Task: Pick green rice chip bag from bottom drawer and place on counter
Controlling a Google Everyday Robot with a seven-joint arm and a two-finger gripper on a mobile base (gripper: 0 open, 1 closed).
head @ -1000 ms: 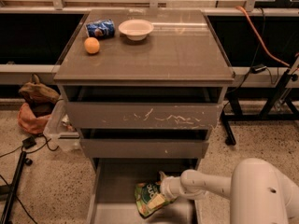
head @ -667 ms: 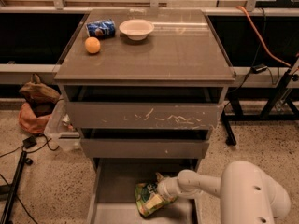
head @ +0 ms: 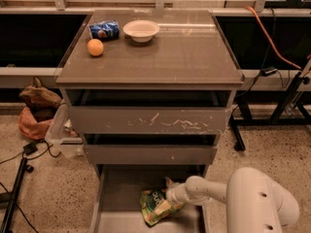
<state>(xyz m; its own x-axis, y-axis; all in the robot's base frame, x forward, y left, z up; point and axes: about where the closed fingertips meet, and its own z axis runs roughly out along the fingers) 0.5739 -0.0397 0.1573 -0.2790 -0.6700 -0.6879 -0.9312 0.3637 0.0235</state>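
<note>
The green rice chip bag (head: 155, 208) lies crumpled on the floor of the open bottom drawer (head: 121, 198), right of its middle. My gripper (head: 171, 196) reaches into the drawer from the right on its white arm (head: 214, 191) and sits against the bag's upper right edge. The bag rests on the drawer floor. The counter (head: 170, 52), the grey-brown top of the cabinet, is above.
On the counter's back left are a blue crushed can (head: 104, 30), a white bowl (head: 141, 30) and an orange (head: 95, 47). The scratched upper drawer (head: 150, 120) and middle drawer (head: 150, 154) stand slightly open above the bag. Bags (head: 36, 110), a plastic bin (head: 60, 135) and cables lie left.
My arm has shifted a little to the left and its bulky white body still fills part of the lower right. The bag has stayed in place in the drawer.
</note>
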